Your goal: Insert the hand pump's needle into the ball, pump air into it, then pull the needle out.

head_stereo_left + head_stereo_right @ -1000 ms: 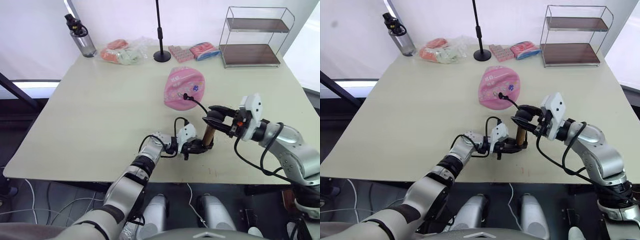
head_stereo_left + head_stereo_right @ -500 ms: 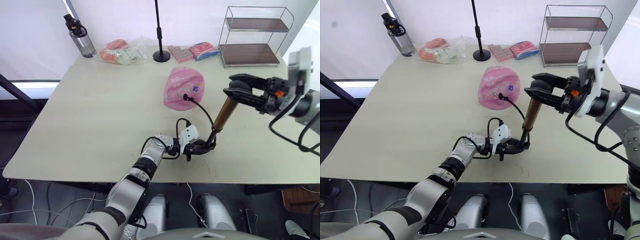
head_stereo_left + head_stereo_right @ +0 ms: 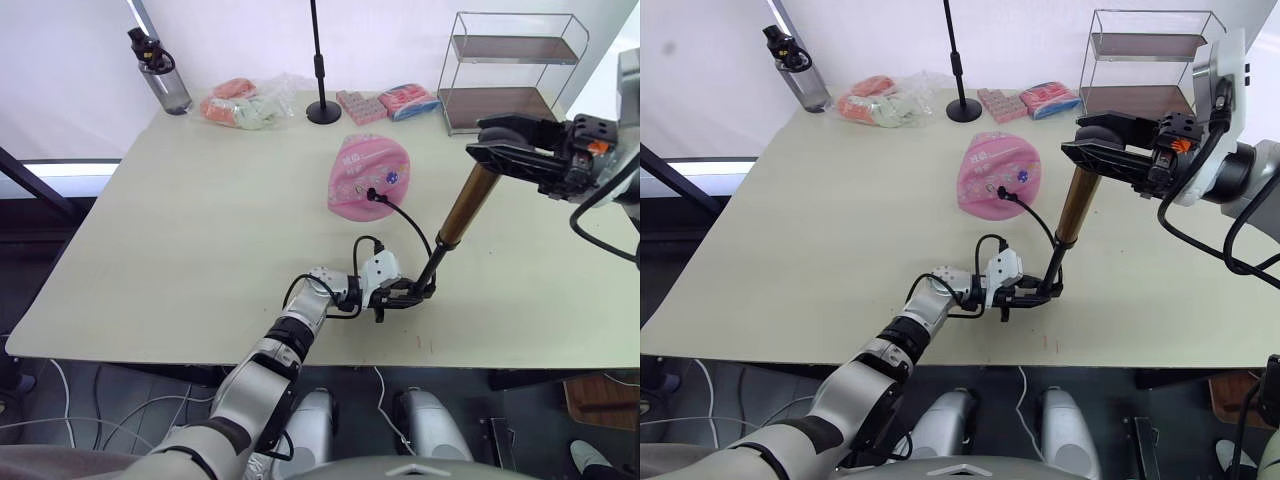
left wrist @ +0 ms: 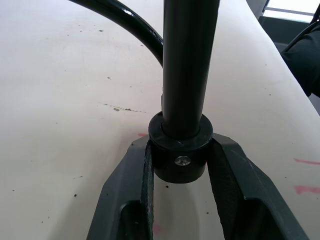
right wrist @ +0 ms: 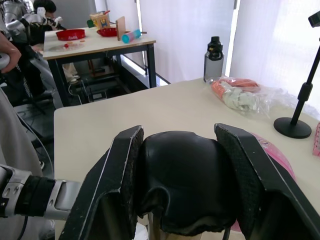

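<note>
The pink ball (image 3: pixel 366 172) lies on the table (image 3: pixel 200 220) past its middle. The hand pump's black hose (image 3: pixel 407 216) arcs to a black fitting (image 3: pixel 372 193) on the ball's near side; the needle itself is hidden there. My left gripper (image 3: pixel 408 296) is shut on the pump's lower black end cap (image 4: pixel 180 156) and pins it to the table. From there a black rod rises to the gold barrel (image 3: pixel 468 204), tilted up to the right. My right gripper (image 3: pixel 505 150) is shut on the black handle (image 5: pixel 182 190) at the top.
Along the far edge stand a water bottle (image 3: pixel 160 72), a bag of packets (image 3: pixel 245 104), a black stand pole (image 3: pixel 322 60), pink packets (image 3: pixel 386 103) and a wire shelf (image 3: pixel 510 75). A second table (image 5: pixel 100 37) with people beside it shows in the right wrist view.
My right gripper has risen up and to the right with the handle, drawing the gold barrel away from the base and baring the black rod. The left gripper has stayed put.
</note>
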### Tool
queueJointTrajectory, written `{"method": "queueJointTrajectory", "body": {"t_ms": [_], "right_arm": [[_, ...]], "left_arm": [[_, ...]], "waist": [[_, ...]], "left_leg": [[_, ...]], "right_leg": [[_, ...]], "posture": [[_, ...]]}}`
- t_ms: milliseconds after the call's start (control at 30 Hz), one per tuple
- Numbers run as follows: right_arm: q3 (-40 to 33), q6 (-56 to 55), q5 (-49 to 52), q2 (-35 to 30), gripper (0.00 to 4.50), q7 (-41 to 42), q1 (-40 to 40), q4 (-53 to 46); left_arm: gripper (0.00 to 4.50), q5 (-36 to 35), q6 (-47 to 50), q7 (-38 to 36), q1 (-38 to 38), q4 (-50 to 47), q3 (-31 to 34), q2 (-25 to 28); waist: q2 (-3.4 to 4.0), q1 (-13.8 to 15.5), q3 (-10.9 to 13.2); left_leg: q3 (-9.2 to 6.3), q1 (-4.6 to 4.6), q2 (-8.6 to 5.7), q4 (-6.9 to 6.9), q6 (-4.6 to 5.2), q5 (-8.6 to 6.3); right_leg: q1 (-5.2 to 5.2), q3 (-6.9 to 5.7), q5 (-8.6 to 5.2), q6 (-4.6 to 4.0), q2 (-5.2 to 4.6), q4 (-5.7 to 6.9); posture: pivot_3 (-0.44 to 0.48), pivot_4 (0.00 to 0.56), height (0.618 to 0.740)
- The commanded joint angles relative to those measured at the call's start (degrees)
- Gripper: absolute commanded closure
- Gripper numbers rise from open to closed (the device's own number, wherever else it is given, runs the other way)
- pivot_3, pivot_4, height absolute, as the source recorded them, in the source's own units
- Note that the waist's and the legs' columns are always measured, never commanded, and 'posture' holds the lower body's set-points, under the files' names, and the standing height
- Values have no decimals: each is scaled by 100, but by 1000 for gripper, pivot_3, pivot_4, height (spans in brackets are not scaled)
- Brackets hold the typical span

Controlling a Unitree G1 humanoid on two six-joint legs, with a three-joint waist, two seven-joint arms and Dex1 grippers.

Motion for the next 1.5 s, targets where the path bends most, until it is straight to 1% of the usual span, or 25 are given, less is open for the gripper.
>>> {"method": "queueJointTrajectory", "body": {"t_ms": [33, 167, 300, 500, 567, 600, 700, 900, 1067, 1200, 1267, 1400, 1500], "right_arm": [[-643, -224, 283, -33, 2704, -86, -93, -299], [-505, -291, 271, 173, 2704, -261, 243, -636], [-107, -475, -177, 300, 2704, -215, 697, -1107], [326, -693, -421, 592, 2704, -229, 1342, -1627], [479, -743, -547, 627, 2704, -194, 1546, -1693], [558, -779, -623, 644, 2704, -183, 1635, -1703], [718, -870, -814, 675, 2704, -147, 1816, -1615], [1230, -1246, -1552, 734, 2704, 84, 2219, -1271], [1790, -1869, -2400, 988, 2704, 237, 2553, -749], [2164, -2759, -3227, 1357, 2704, 300, 2795, -144], [2343, -3077, -3517, 1403, 2704, 462, 2956, 64], [2244, -3169, -3525, 1556, 2704, 433, 2904, 150], [1927, -2884, -3183, 1490, 2704, 419, 2689, 14]], "left_arm": [[3413, 315, 101, 61, 195, 366, -210, 154], [3413, 352, 22, 119, 217, 422, -260, 180], [3413, 459, 58, 123, 275, 504, -389, 199], [3413, 541, 38, 340, 292, 694, -426, 159], [3413, 546, -45, 350, 312, 740, -420, 143], [3413, 557, -121, 367, 320, 776, -421, 138], [3413, 651, -436, 444, 337, 885, -460, 144], [3413, 658, -741, 637, 353, 1120, -373, 100], [3413, 642, -865, 705, 350, 1244, -328, 92], [3413, 639, -861, 713, 318, 1309, -315, 75], [3413, 638, -851, 696, 331, 1316, -318, 60], [3413, 648, -846, 674, 329, 1332, -325, 47], [3413, 612, -813, 642, 365, 1337, -295, 40]], "waist": [[0, 1, 0], [0, -1, 0], [-1, 1, -5], [-30, -1, -44], [-48, 1, -66], [-51, -1, -70], [-60, -5, -91], [-61, 7, -127], [-74, 4, -151], [-72, 0, -167], [-78, -1, -177], [-70, 0, -182], [-69, 1, -183]], "left_leg": [[0, 0, 0, 0, 0, 0], [0, 0, 0, 0, 1, 0], [-2, 6, 0, 2, 1, 0], [-4, 26, 1, 6, 1, -1], [-9, 53, 3, 7, 1, -1], [-8, 81, 4, 5, 2, -3], [-7, 111, 10, 2, 2, -5], [-12, 109, 12, -8, 2, -5], [-12, 115, 10, -11, 3, -6], [-15, 120, 12, -11, 3, -6], [-16, 122, 12, -13, 3, -6], [-18, 126, 11, -13, 3, -6], [-19, 126, 11, -14, 3, -6]], "right_leg": [[0, 0, 0, 0, 0, 0], [0, 0, 0, 0, 0, 0], [5, -2, -1, 1, 1, 1], [23, -4, -12, 22, 1, 1], [55, -10, -15, 26, 2, -3], [83, -10, -17, 26, 2, -6], [113, -11, -18, 25, 2, -11], [114, -18, -18, 25, 3, -25], [121, -18, -18, 26, 2, -28], [125, -22, -19, 26, 3, -28], [127, -22, -19, 25, 4, -28], [135, -24, -19, 26, 3, -32], [135, -25, -20, 26, 3, -32]], "posture": [[0, 150, 731], [0, 150, 731], [0, 150, 731], [0, 150, 731], [0, 150, 731], [0, 150, 731], [0, 150, 731], [0, 150, 731], [0, 150, 731], [0, 150, 731], [0, 150, 731], [0, 150, 731], [0, 150, 731]]}}
